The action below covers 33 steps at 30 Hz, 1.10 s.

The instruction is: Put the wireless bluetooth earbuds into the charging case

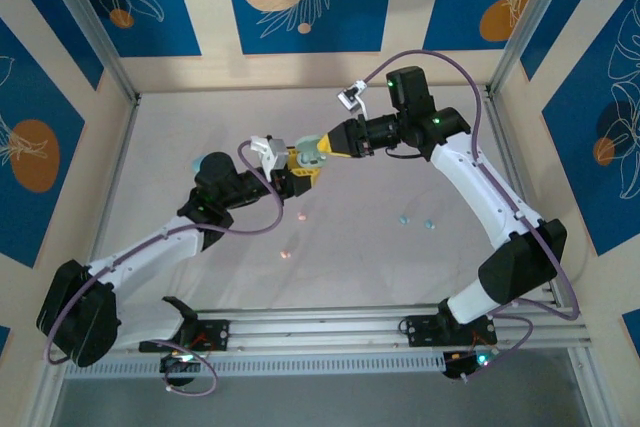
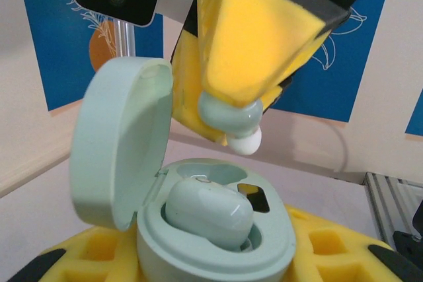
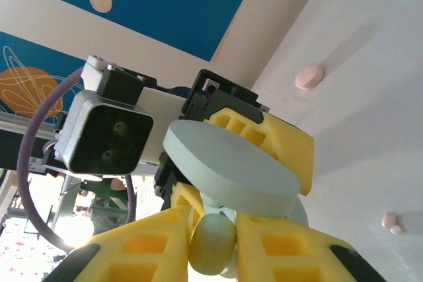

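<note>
An open mint charging case (image 2: 218,255) sits in my left gripper (image 2: 213,263), which is shut on its base; the lid (image 2: 119,143) stands up on the left. One mint earbud (image 2: 208,211) lies in the near socket, and the far socket (image 2: 221,174) is empty. My right gripper (image 3: 213,239) is shut on a second mint earbud (image 3: 213,244), whose white tip (image 2: 243,142) hangs just above the case without touching. Seen from above, both grippers meet at the case (image 1: 308,155) in mid-table.
Loose on the white table lie pink earbuds (image 1: 301,215) (image 1: 286,253) and light blue ones (image 1: 404,218) (image 1: 428,223), all nearer the arms. A pink earbud (image 3: 309,76) lies on the near side of the case. Metal frame posts and patterned walls surround the table.
</note>
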Each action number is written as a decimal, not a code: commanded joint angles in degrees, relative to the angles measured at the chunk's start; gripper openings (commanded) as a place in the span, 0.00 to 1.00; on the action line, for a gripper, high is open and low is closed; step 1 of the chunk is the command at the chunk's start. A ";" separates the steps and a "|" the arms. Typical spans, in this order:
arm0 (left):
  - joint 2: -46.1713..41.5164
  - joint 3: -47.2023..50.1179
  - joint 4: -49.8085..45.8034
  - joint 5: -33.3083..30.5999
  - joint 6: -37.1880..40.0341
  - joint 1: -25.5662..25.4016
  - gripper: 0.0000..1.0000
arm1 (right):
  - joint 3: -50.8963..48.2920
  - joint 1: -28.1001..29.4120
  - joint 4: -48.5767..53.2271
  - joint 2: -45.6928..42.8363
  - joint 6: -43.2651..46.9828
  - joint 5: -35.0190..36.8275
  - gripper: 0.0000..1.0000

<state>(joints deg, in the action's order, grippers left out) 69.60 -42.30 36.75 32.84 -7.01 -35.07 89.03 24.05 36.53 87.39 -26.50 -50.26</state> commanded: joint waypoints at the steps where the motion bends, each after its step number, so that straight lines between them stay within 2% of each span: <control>1: 0.18 -2.03 4.20 2.94 -1.25 -0.49 0.37 | 1.67 0.58 2.42 0.89 2.31 2.17 0.22; 12: 0.64 -2.26 5.16 3.25 -2.05 -0.55 0.37 | 2.83 1.17 2.40 1.28 2.47 4.79 0.22; 33: 0.61 -1.97 7.63 2.49 -3.14 -0.57 0.36 | 3.96 3.57 6.07 0.58 6.76 16.66 0.26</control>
<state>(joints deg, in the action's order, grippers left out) 71.07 -42.39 38.11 31.83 -9.96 -34.89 91.98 26.98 40.60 87.64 -22.31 -37.63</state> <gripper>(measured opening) 0.368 0.256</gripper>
